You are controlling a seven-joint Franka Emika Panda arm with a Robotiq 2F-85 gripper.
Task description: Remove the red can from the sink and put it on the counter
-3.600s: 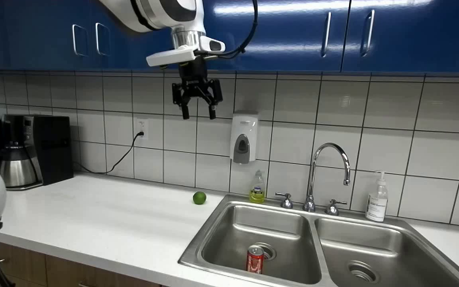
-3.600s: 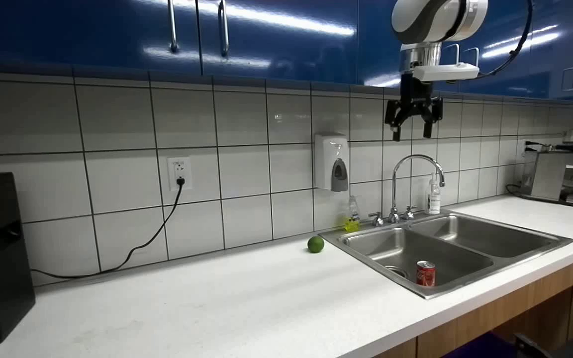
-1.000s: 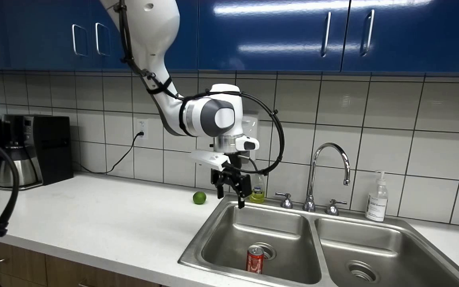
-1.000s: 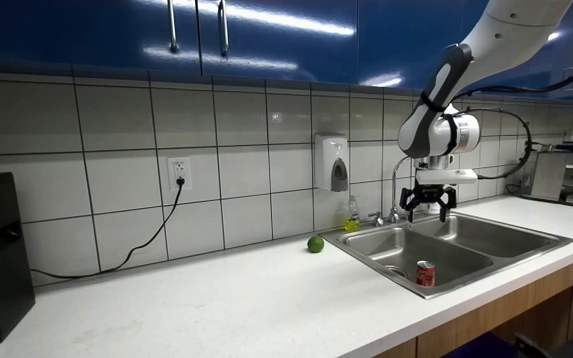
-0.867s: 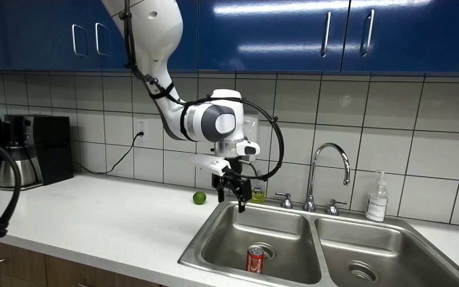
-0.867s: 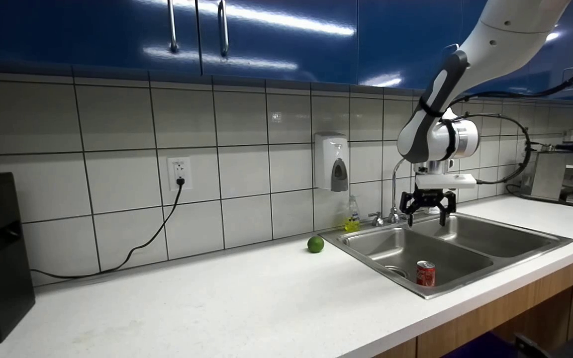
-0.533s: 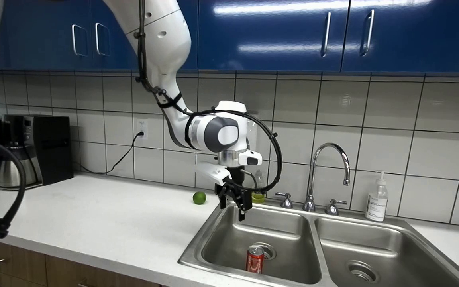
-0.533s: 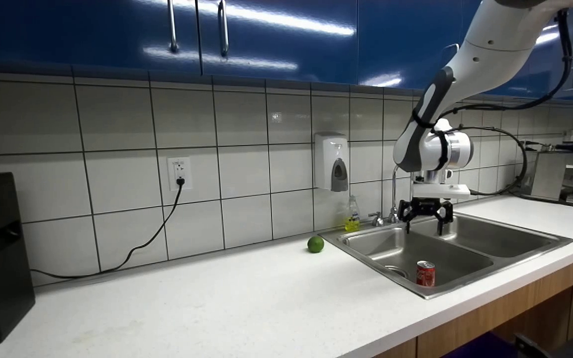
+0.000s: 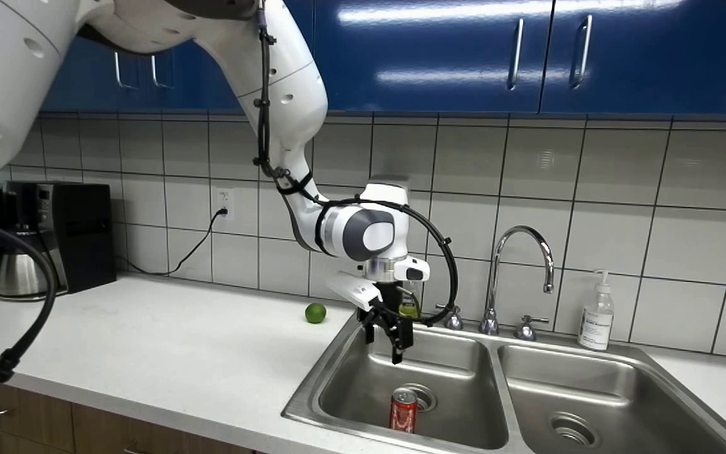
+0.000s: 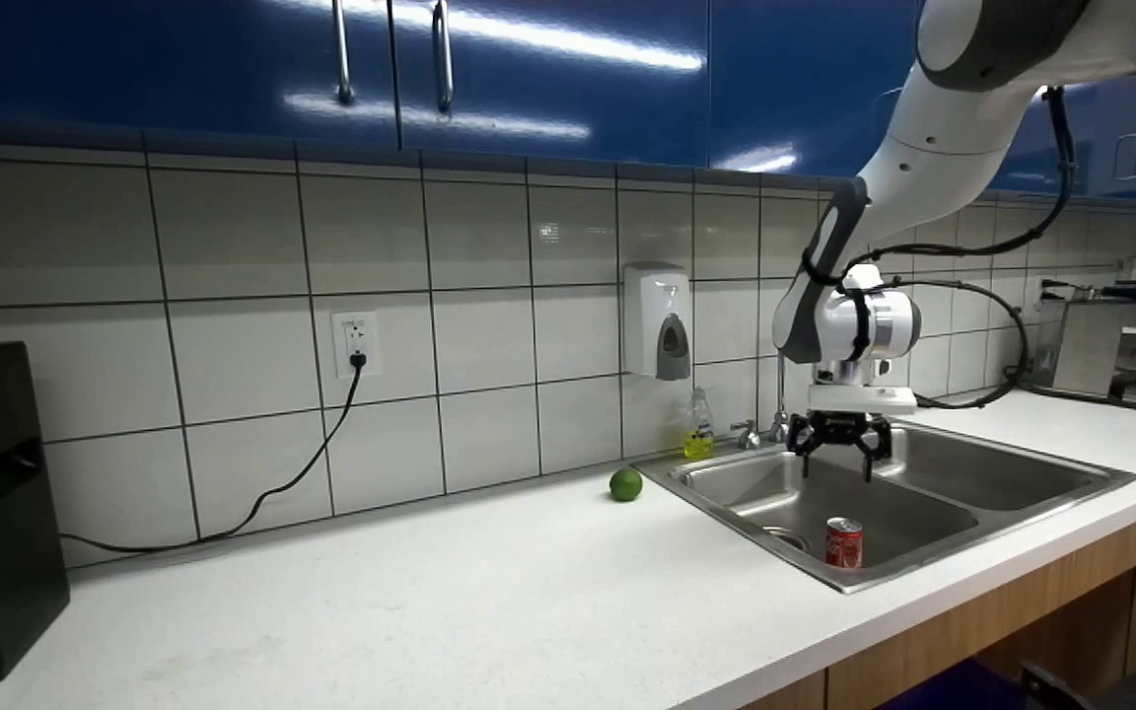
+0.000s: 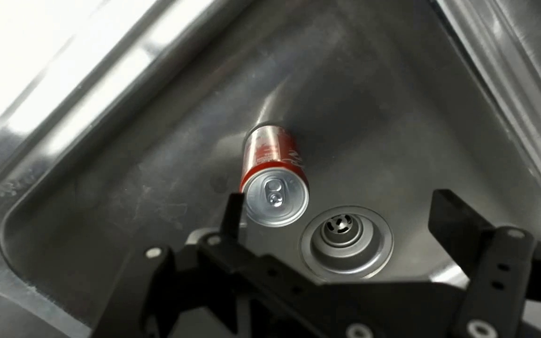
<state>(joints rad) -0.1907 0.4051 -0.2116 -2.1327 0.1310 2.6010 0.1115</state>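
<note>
White tiles (image 10: pixel 484 335) run behind a long white desk (image 10: pixel 381 611), and a double-basin steel sink (image 9: pixel 503 392) is set into it. One red can (image 11: pixel 275 176) stands upright in the sink, in the basin nearer the green fruit (image 10: pixel 626 484); its silver top faces up. Between the can and the back of the sink, just beside the can, lies that basin's round drain (image 11: pixel 347 249). Over the same basin hangs the black pincer (image 9: pixel 383 348), its two sides spread wide; both exterior views show it above the can and apart from it. Its white arm (image 9: pixel 306 120) reaches to the sink from over the desk. At the sink's back edge rises a curved chrome faucet (image 9: pixel 493 284); behind the other basin stands a pump bottle (image 9: pixel 596 321), and at the back corner nearest the fruit, a bottle of yellow soap (image 10: pixel 698 436). The fruit rests on the desk just beside that corner of the sink. Higher up, on the tiles above the corner, is a white wall dispenser (image 10: pixel 655 320). Well apart from the sink, on the fruit's side, a black coffee maker (image 9: pixel 86 233) stands on the desk; past the sink's opposite end is a silver machine (image 10: pixel 1086 345). Blue cabinets (image 9: pixel 432 50) hang over the sink.
</note>
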